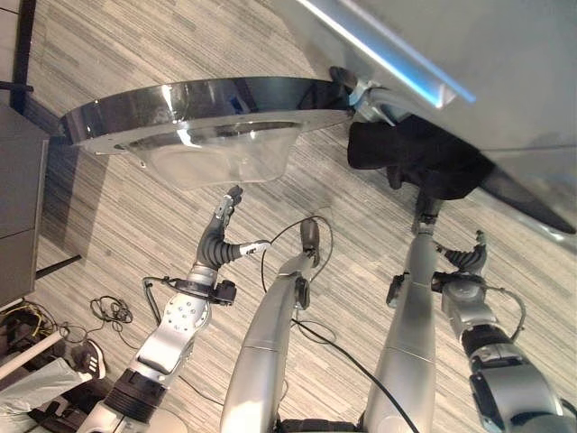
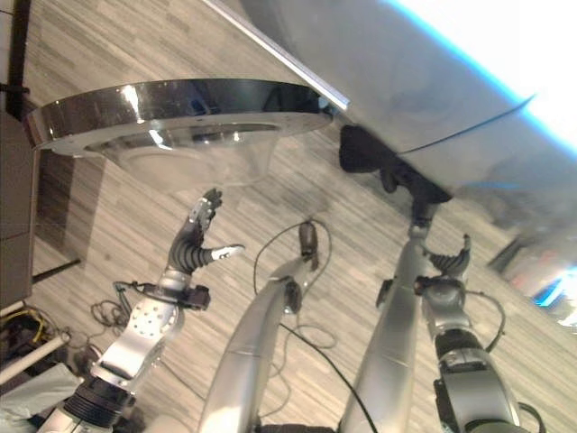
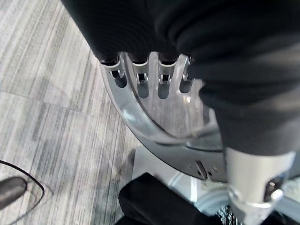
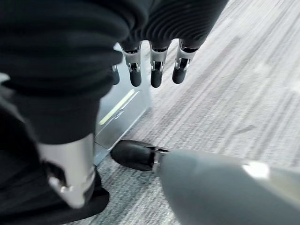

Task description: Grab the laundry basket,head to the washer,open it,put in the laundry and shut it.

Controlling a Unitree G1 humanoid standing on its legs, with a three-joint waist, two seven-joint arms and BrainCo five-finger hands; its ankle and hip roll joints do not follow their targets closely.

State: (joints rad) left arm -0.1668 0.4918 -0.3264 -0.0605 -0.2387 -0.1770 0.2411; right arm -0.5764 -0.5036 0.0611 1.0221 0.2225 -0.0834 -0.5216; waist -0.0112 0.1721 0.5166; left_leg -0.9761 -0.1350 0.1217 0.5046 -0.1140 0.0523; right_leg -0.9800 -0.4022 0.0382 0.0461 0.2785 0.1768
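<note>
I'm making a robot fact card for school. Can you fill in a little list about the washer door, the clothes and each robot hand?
washer door: round glass door, swung wide open over the striped floor
laundry: dark cloth hanging at the washer's opening
left robot hand: left robot hand open, fingers straight, below the door's glass, holding nothing
right robot hand: right robot hand open, fingers relaxed, below the dark cloth, holding nothing
door shut yet: no

Open round washer door (image 1: 207, 108) jutting out ahead of the left hand (image 1: 221, 236), dark laundry (image 1: 406, 158) bunched at the washer (image 1: 433, 54) opening, bare floor (image 1: 135, 207) beneath.
</note>
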